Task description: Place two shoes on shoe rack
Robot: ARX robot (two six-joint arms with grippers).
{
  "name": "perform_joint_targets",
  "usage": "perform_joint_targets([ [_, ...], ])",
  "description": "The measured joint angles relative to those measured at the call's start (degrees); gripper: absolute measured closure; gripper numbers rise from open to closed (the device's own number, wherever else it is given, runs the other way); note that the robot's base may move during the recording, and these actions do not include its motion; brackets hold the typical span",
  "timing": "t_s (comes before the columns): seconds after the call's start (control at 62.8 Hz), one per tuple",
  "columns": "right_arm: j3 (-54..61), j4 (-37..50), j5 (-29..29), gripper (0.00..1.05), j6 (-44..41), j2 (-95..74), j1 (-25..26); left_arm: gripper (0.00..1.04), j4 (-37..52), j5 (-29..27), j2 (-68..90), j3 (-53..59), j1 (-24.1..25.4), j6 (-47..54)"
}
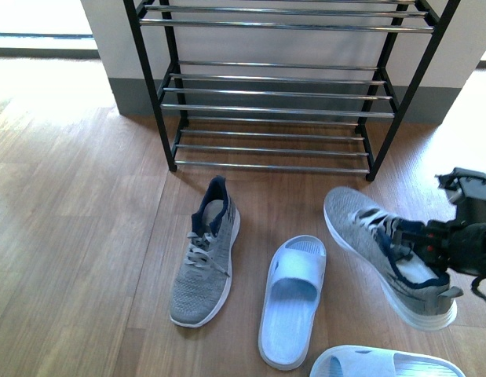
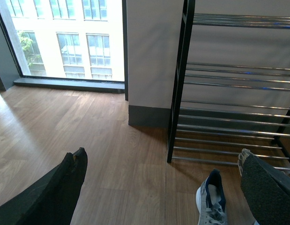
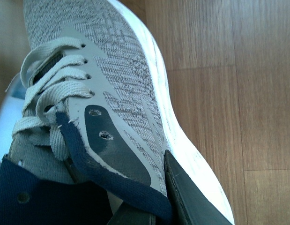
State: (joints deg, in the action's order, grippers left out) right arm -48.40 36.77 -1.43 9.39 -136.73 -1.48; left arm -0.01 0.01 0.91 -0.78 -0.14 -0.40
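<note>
My right gripper (image 1: 422, 250) is shut on the collar of a grey sneaker (image 1: 384, 250), at the right in the front view, its toe pointing toward the shoe rack (image 1: 274, 86). In the right wrist view one finger presses the sneaker's (image 3: 121, 84) outer side and the other sits inside the collar. A second grey sneaker (image 1: 205, 255) lies on the floor left of a pale slide (image 1: 294, 298); another slide (image 1: 384, 363) shows at the bottom edge. My left gripper (image 2: 163, 180) is open and points level, well short of the second sneaker, with the rack (image 2: 229, 93) beyond.
The rack stands against a white wall with a grey skirting (image 1: 133, 98). A large window (image 2: 65, 40) reaches down to the wooden floor (image 1: 70, 236) on the left.
</note>
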Motion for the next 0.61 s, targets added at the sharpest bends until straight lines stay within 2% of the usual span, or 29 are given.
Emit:
perform_joint_targets([
  [0.175,11.0,-2.6,-6.0,1.03,0.2,20.1,1.5,0.09,0.0,0.0,0.0,0.0,0.0,0.0],
  [0.382,21.3,-14.8,-14.8,1.03,1.7,50.5,4.9,0.09,0.0,0.0,0.0,0.0,0.0,0.0],
  [0.605,26.7,-25.7,-19.2,1.03,2.5,74.3,6.4,0.09,0.0,0.0,0.0,0.0,0.0,0.0],
])
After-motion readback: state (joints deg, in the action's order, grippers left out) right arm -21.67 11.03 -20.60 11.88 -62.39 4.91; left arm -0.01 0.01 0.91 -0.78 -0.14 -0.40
